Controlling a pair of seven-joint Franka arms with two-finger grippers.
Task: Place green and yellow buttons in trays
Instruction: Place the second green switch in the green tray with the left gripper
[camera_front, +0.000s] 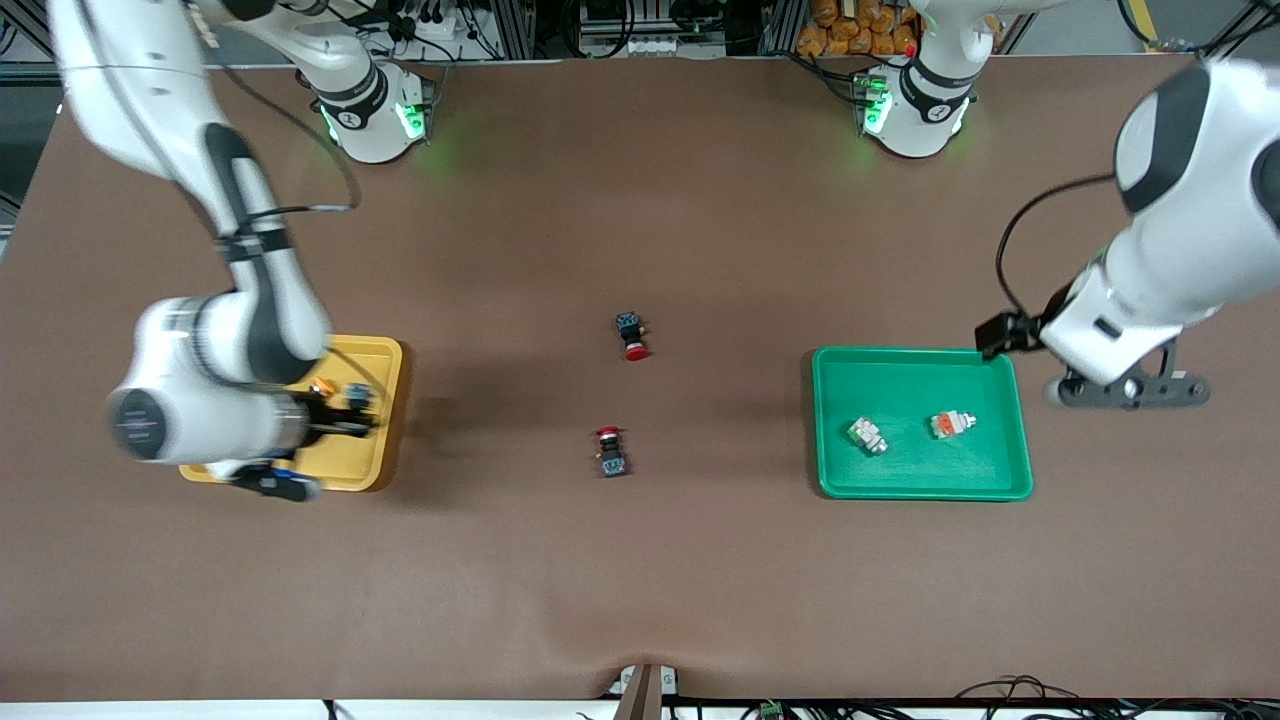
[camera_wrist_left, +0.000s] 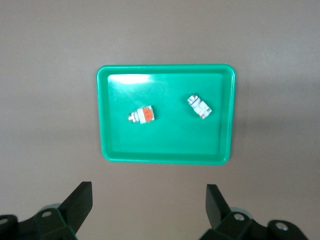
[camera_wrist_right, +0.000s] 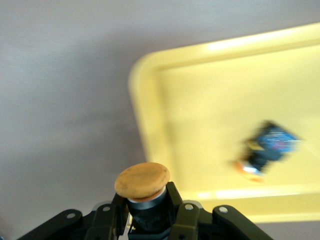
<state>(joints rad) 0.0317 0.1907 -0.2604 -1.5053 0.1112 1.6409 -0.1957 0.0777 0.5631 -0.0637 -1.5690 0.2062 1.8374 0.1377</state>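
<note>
My right gripper (camera_wrist_right: 145, 199) is shut on a black-bodied button with a round yellow-orange cap (camera_wrist_right: 142, 180). In the front view this gripper (camera_front: 335, 425) hangs over the yellow tray (camera_front: 388, 425). A second yellow-capped button with a blue-and-black body (camera_wrist_right: 267, 150) lies in that tray (camera_wrist_right: 200, 120), also seen from the front (camera_front: 355, 395). The green tray (camera_front: 915, 353) holds two white buttons, one green-faced (camera_front: 866, 434) and one orange-faced (camera_front: 950, 424). My left gripper (camera_front: 1130, 390) moves open and empty beside the green tray (camera_wrist_left: 165, 150), toward the left arm's end of the table.
Two black-bodied buttons with red caps lie on the brown table between the trays, one (camera_front: 632, 336) farther from the front camera than the other (camera_front: 610, 452). The arm bases stand along the table's top edge.
</note>
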